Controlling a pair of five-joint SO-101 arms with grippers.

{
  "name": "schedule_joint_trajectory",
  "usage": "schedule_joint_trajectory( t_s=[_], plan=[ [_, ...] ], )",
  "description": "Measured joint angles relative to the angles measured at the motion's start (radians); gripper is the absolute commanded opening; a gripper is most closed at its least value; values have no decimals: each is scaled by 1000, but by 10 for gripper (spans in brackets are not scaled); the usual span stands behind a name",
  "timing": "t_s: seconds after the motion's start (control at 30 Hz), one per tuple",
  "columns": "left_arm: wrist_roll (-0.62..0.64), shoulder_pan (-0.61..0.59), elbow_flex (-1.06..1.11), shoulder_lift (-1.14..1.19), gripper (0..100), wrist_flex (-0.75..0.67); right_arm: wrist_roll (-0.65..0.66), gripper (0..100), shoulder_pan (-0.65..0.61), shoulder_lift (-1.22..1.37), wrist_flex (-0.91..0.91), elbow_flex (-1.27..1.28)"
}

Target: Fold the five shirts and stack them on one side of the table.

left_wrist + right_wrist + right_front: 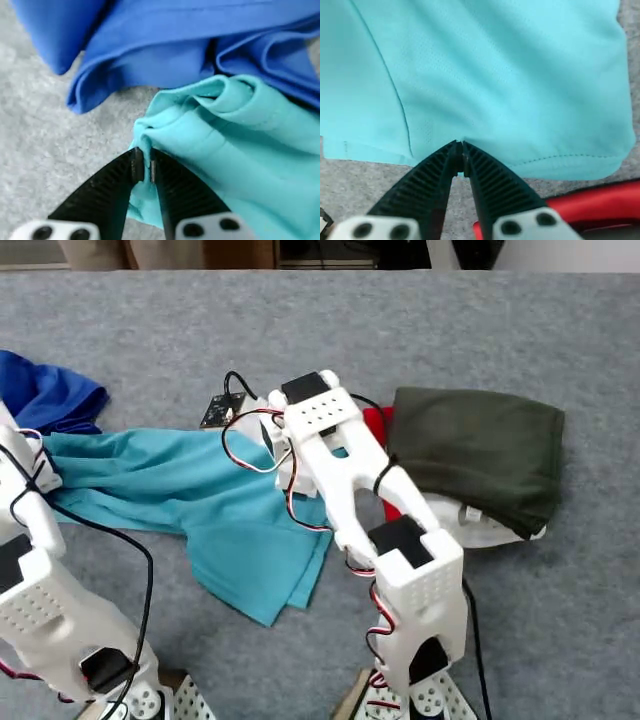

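Note:
A teal shirt (200, 505) lies spread across the middle-left of the grey table. My left gripper (143, 167) is shut on a bunched fold of the teal shirt (240, 145) at its left end, beside a crumpled blue shirt (165, 45). My right gripper (459, 159) is shut on the hem of the teal shirt (485, 75) near the table's middle. In the high view the right arm (345, 475) covers that spot. A folded dark green shirt (480, 450) lies on top of a stack at the right, with a red shirt (378, 430) and a white one (480, 525) under it.
The blue shirt (45, 390) sits in a heap at the left edge. A small black part with wires (222, 410) lies behind the teal shirt. The left arm's base (60, 620) stands at the front left. Bare grey table (400, 330) stretches across the back.

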Motion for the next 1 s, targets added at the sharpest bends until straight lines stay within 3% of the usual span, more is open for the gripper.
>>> schedule_joint_trajectory(
  t_s=[0.4, 0.7, 1.0],
  plan=[
    [3, -23, -31, -84, 19, 160, 11, 3, 0, 3, 0, 0],
    [0, -23, 71, -71, 20, 12, 11, 3, 0, 3, 0, 0],
    [-52, -35, 29, -63, 138, 89, 11, 3, 28, 3, 0, -11]
  ],
)
